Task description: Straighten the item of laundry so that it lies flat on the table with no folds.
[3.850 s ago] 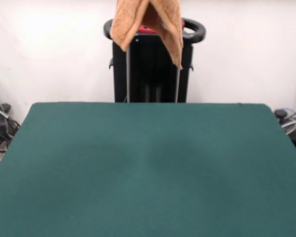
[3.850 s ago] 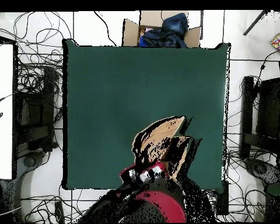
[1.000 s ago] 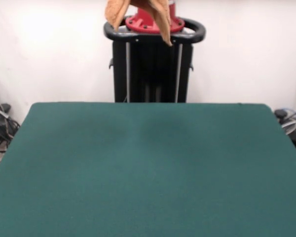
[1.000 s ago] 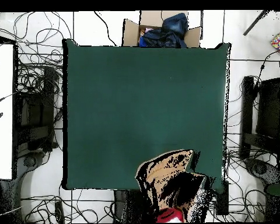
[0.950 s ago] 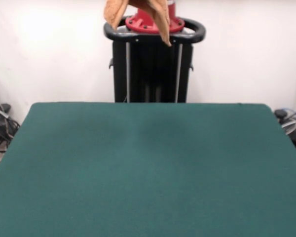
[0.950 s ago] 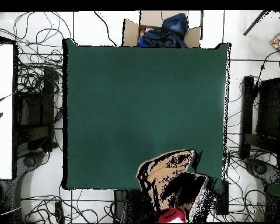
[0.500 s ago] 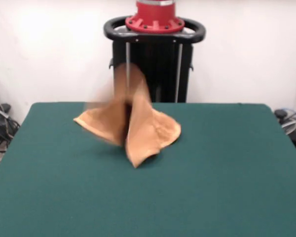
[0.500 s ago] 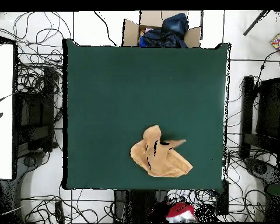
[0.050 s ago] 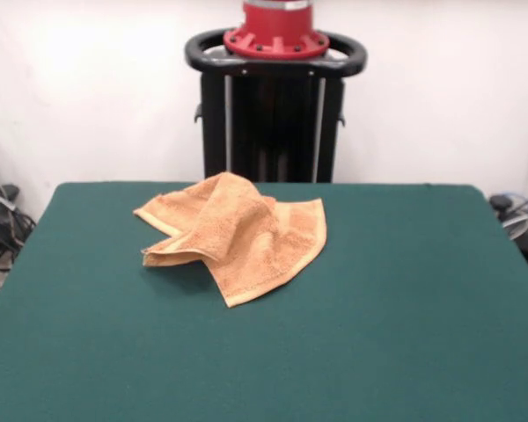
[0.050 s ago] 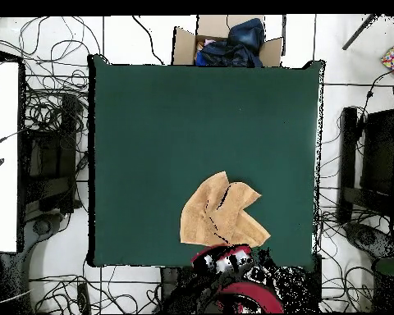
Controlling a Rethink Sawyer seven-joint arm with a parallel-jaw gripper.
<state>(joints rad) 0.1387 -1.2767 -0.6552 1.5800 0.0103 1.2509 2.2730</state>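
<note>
The orange-tan towel (image 9: 233, 236) lies in a loose heap on the green table (image 9: 405, 334), in the far half and a little left of centre. One part is folded over on top and a corner points toward the camera. In the overhead view the towel (image 10: 219, 212) sits near the table's (image 10: 167, 123) bottom edge, right of centre. Just below it the red and black arm end with my gripper (image 10: 225, 261) hovers over the table's edge, apart from the towel. The gripper does not show in the front view.
The black pedestal with its red top (image 9: 275, 105) stands behind the table's far edge. A cardboard box of dark clothes (image 10: 226, 43) sits past the top edge in the overhead view. Cables and black stands (image 10: 52, 156) crowd the floor on both sides.
The towel hung high from the gripper, then fell onto the table and settled into a folded heap. The arm's end is still in the overhead view.
</note>
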